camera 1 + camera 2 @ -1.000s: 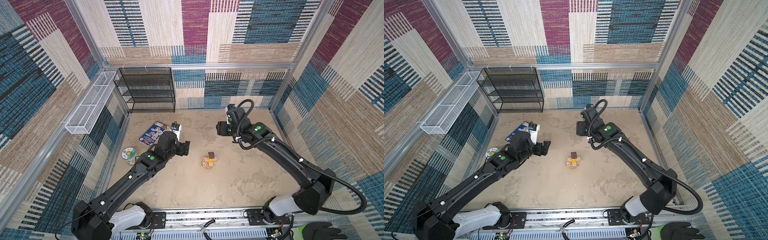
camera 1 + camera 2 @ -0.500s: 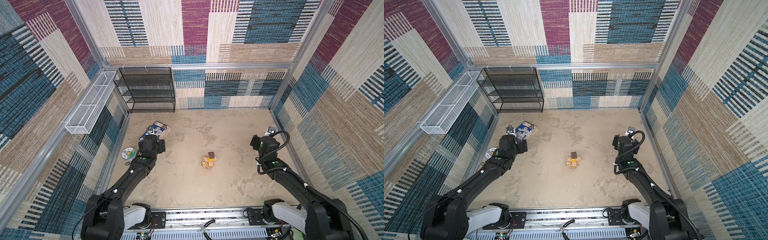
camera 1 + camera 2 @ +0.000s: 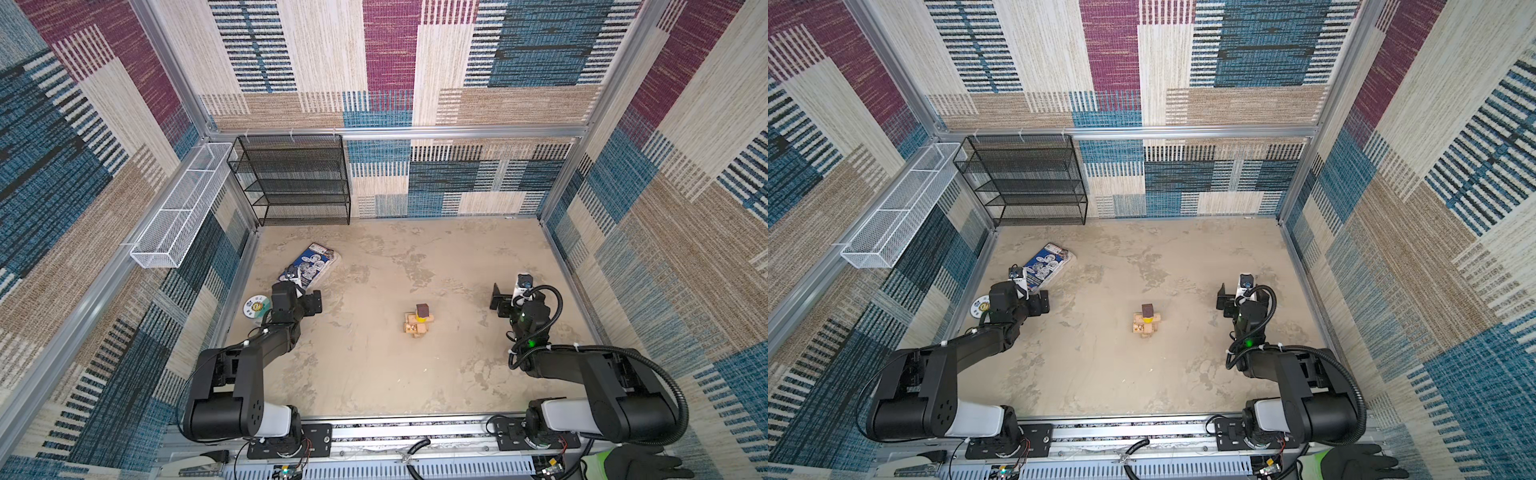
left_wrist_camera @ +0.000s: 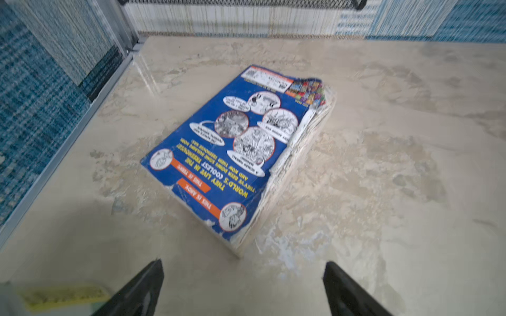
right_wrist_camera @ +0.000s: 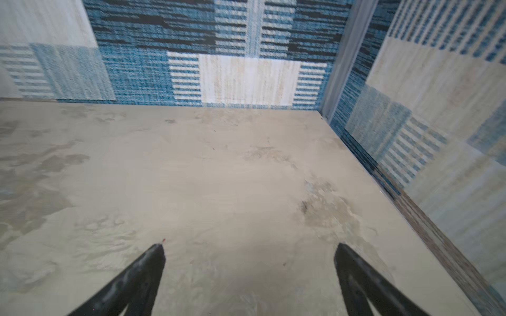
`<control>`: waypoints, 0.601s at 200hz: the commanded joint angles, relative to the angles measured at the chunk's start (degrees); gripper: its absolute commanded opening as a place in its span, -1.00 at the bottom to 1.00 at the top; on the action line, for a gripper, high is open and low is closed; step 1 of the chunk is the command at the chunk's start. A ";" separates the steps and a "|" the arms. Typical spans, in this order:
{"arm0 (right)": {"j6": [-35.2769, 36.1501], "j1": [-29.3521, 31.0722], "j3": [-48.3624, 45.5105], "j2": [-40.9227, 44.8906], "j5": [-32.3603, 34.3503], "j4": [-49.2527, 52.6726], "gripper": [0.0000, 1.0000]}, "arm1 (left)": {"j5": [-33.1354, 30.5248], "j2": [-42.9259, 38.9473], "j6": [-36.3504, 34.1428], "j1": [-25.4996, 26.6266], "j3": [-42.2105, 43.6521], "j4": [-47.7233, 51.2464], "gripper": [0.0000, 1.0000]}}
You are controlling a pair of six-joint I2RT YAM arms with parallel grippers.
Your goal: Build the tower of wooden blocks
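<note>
Now | tower point(image 3: 414, 328) 1 | yellow cylinder point(image 3: 421, 319) 1 | brown block point(image 3: 423, 309) 1 | book point(image 3: 311, 266) 1

Both top views overlook the table point(image 3: 365, 374); wrist views skim it.

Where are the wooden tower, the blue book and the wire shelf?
wooden tower point(image 3: 412, 328), in a top view, pale bars
blue book point(image 4: 227, 153), left wrist view, cover's middle
wire shelf point(image 3: 1025, 183), in a top view, middle tier

Pale wood tower point(image 3: 418, 322); glossy paper book point(image 4: 235, 153); matt mottled table point(image 3: 374, 374)
</note>
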State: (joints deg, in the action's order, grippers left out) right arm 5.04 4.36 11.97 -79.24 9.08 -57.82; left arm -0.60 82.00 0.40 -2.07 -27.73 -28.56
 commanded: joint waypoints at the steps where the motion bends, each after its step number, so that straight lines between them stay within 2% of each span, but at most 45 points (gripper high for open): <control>1: 1.71 -0.91 -1.05 -3.61 -11.39 -13.87 1.00 | 8.86 0.36 -2.43 -0.75 4.72 -16.03 0.92; 9: 0.39 -2.26 -1.45 -3.42 -12.07 -13.66 1.00 | 9.85 0.53 -2.89 -0.75 6.67 -19.44 0.93; 16: -0.06 -3.07 -2.64 -5.07 -13.27 -17.30 1.00 | 9.94 1.20 -3.00 -0.75 7.80 -21.95 0.94; 28: -1.31 -3.21 -3.54 -10.13 -10.97 -25.20 1.00 | 8.37 3.89 -2.07 -0.75 8.90 -26.29 0.98; 37: -3.28 -3.23 -0.99 -8.02 -6.44 -16.78 1.00 | 5.81 6.47 -1.25 -0.75 8.36 -28.62 0.98; 41: -4.38 -3.61 0.64 -8.26 -5.39 -13.57 0.99 | 4.52 6.52 -0.57 -0.75 7.78 -27.63 0.98; 50: -4.57 -4.35 -0.61 -9.27 -6.22 -18.22 1.00 | 1.03 5.05 0.72 -0.75 4.88 -19.27 0.98; 57: -5.42 -4.36 -0.18 -8.42 -4.49 -15.62 1.00 | -2.41 5.14 2.03 -0.75 2.88 -15.30 0.98; 71: -5.47 -4.36 -0.73 -8.64 -3.83 -17.13 1.00 | -2.94 6.48 1.62 -0.47 4.50 -21.05 0.98; 84: -5.38 -4.36 -0.80 -8.75 -3.83 -17.43 1.00 | -2.91 5.58 1.88 -0.48 3.74 -17.83 0.98; 120: -5.30 -4.36 -0.82 -8.46 -3.96 -17.13 1.00 | -3.00 6.11 1.63 -0.40 4.41 -20.14 0.98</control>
State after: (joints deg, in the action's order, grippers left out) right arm 0.43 -0.01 11.22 -87.94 4.29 -72.58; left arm -2.57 87.90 1.34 -2.48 -23.46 -47.11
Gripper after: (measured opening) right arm 0.998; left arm 0.990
